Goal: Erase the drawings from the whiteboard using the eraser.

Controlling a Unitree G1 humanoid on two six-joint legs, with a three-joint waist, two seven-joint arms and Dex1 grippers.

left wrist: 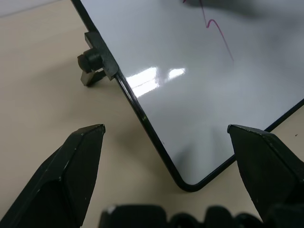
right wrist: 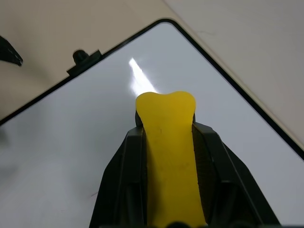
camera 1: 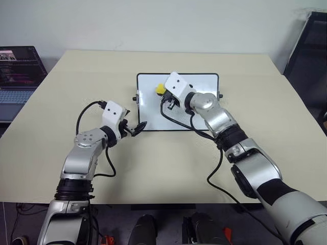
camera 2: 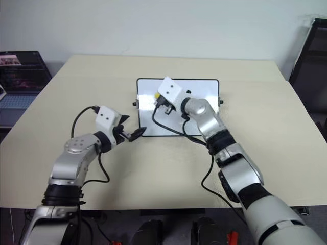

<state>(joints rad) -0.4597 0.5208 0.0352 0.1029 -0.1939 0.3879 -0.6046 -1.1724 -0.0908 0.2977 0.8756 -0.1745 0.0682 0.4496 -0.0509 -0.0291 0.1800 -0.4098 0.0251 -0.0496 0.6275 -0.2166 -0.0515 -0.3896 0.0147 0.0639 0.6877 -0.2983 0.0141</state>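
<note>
**Eraser Poised Over the Board**

With the small yellow oblong eraser (right wrist: 167, 142) clamped between my right gripper's (camera 1: 167, 102) black fingers, I hold it above the glossy white, black-framed whiteboard (camera 1: 204, 81) lying flat on the beige table (camera 1: 71, 76). My left gripper (camera 1: 137, 127) waits with jaws spread wide astride the board's near left corner. Faint reddish-purple drawings (left wrist: 218, 33) remain, so wiping looks not yet finished; next I judge I must lower the eraser onto the marks and sweep across them. Its long axis runs along my fingers, its free end pointing away from me toward the board's far edge.
</note>
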